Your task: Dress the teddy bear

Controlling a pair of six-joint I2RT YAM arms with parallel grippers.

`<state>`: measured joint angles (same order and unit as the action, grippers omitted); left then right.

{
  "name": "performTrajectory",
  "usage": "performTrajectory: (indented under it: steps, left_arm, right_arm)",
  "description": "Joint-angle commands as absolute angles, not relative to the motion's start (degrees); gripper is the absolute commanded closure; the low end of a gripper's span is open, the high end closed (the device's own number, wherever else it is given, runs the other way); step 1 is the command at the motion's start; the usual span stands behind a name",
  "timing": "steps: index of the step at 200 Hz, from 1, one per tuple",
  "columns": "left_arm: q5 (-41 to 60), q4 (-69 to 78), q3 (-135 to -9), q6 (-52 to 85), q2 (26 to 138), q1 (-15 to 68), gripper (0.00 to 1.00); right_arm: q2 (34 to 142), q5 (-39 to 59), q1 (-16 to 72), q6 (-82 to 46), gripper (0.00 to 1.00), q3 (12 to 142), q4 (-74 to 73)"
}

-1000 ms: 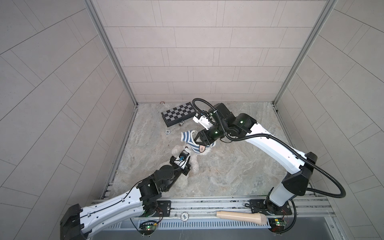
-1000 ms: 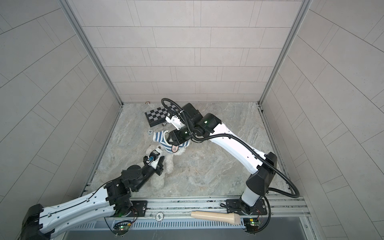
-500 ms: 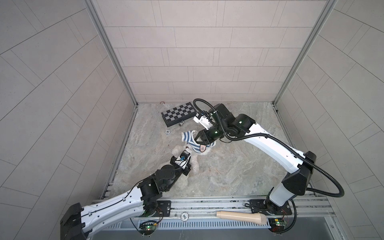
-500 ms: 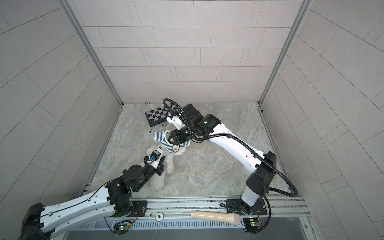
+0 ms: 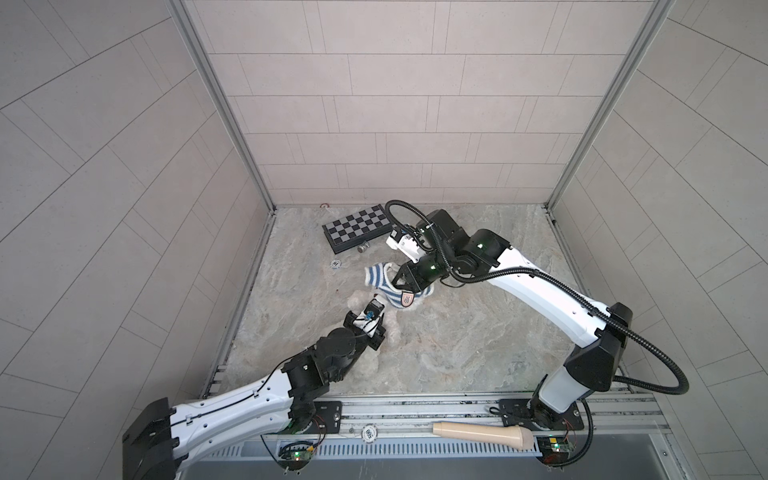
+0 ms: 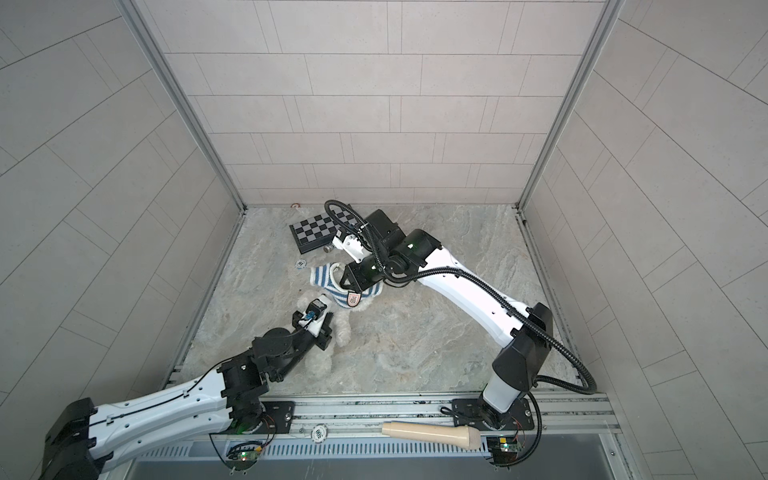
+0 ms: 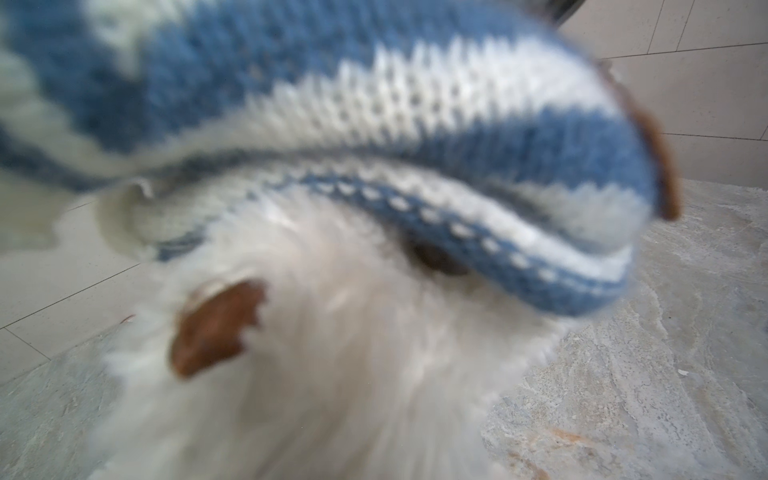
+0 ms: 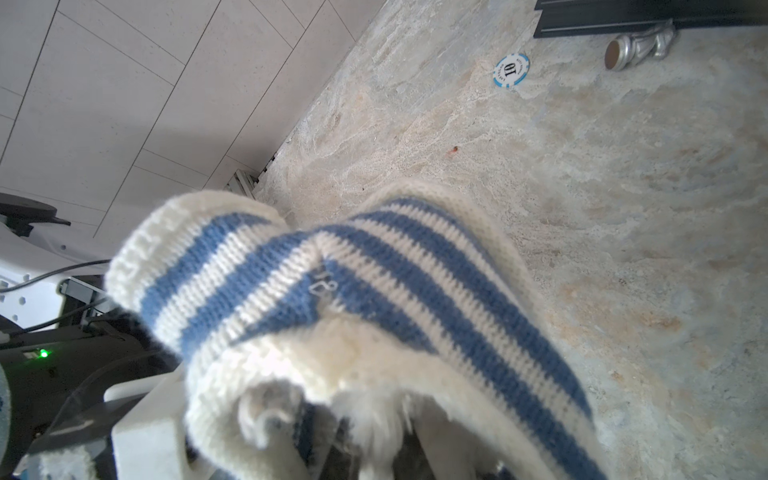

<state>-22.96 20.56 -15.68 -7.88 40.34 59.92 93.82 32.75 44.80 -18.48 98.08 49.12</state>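
Plush, light and limp, is to be expected of the teddy bear, which is laid on the table between the arms, its head partly capped by the striped shirt. The left gripper is closed, apparently pinched into fur. The right gripper is buried in knit, so its jaws cannot be judged. A limb or the torso is judged the surest hold.

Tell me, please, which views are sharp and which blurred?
Left wrist view: the white fluffy teddy bear and blue-and-white striped knitted shirt are blurred; right wrist view: shirt stripes sharp, blue-rimmed poker chip crisp; both top views: sharp, tiled walls slightly bowed.
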Motion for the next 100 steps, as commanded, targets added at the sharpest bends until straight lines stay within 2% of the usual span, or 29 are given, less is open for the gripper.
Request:
performTrajectory:
  steps: [1,16,26,35,48,61,72,100]
  left_arm:
    - [-23.8,25.7,-17.0,-7.0,40.7,60.0,1.00]
    - [-23.9,26.2,-16.9,-6.4,40.9,60.0,1.00]
    - [-23.8,26.1,-17.1,-6.0,41.4,60.0,1.00]
    - [-23.2,26.0,-17.5,-5.5,41.9,60.0,0.87]
    - [-20.3,25.7,-18.0,-4.3,42.9,59.5,0.61]
    - [-17.6,25.2,-18.5,-2.2,43.9,59.0,0.43]
    - [-13.6,25.0,-18.5,0.0,44.5,58.0,0.36]
    - [-6.7,23.7,-18.4,6.2,43.7,56.3,0.27]
  right_arm:
    - [91.1,34.5,46.1,-17.4,0.94,97.3,50.0]
    - [90.3,34.5,46.1,-17.4,1.00,96.4,48.9]
    - [89.5,34.3,46.0,-17.4,1.00,95.5,47.7]
    - [88.9,34.0,46.0,-17.5,1.00,94.7,46.7]
    - [87.5,33.4,45.6,-17.4,1.00,93.0,44.7]
    - [86.0,31.8,45.1,-16.4,1.00,91.4,43.3]
    - [84.8,30.8,44.5,-14.9,1.00,90.4,42.5]
    - [82.2,27.9,43.1,-9.9,1.00,87.8,40.4]
